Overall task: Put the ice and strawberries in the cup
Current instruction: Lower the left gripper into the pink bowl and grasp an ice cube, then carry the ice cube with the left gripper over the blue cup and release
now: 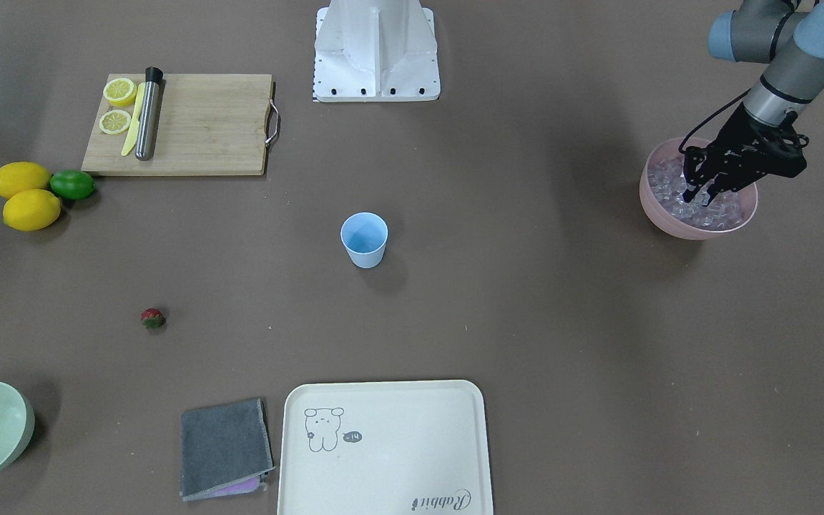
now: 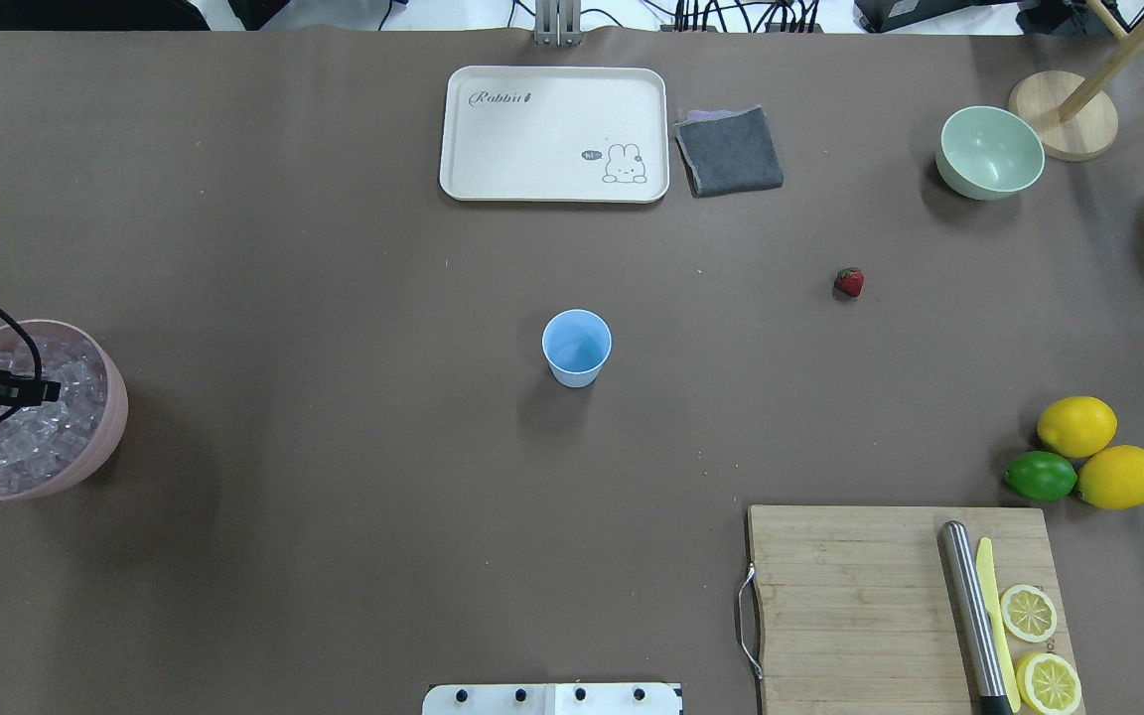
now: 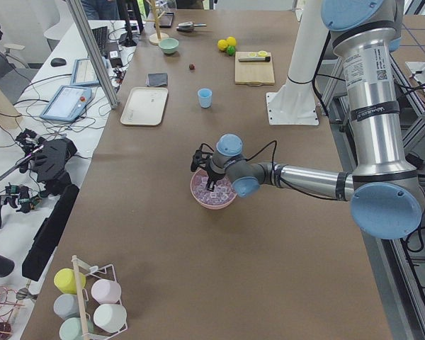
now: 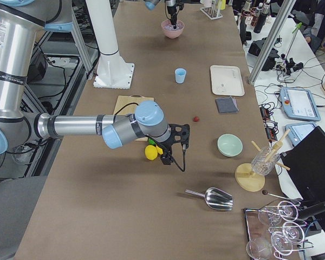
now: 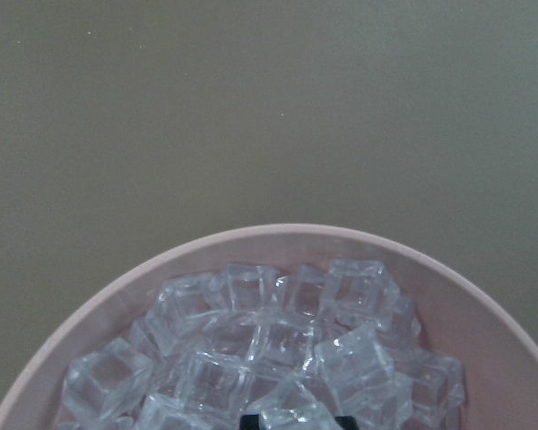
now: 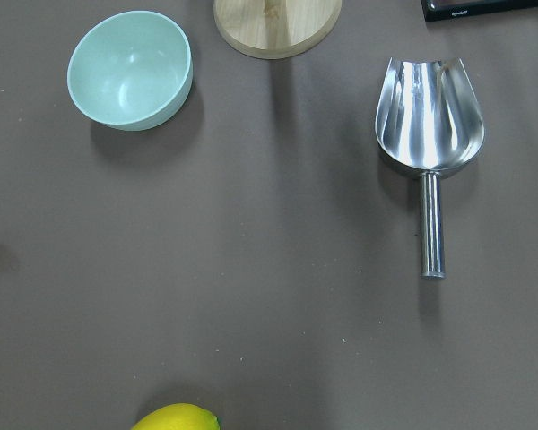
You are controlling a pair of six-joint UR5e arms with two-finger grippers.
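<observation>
Ice cubes (image 1: pixel 723 207), small, clear and glassy, fill a round pink plastic bowl (image 1: pixel 669 225) at the far left end of the table as seen from overhead. The left gripper (image 1: pixel 702 193) is lowered into that bowl with its tips among the cubes. Its fingers (image 5: pixel 249 419) stand narrow, and in the wrist view one cube fills the gap between them.

The small light blue plastic cup (image 2: pixel 576 348) stands upright at mid-table, well apart from the bowl, with nothing visible inside. The little red strawberry with a green cap (image 2: pixel 849 282) lies on the bare table to the right of the cup and a little farther away.

The right gripper (image 4: pixel 170 149) hangs above the right end, near two yellow lemons (image 2: pixel 1076 425); whether its fingers are apart or together cannot be told. Its wrist camera looks down on a pale green bowl (image 6: pixel 130 72) and a shiny metal scoop (image 6: pixel 428 116).
</observation>
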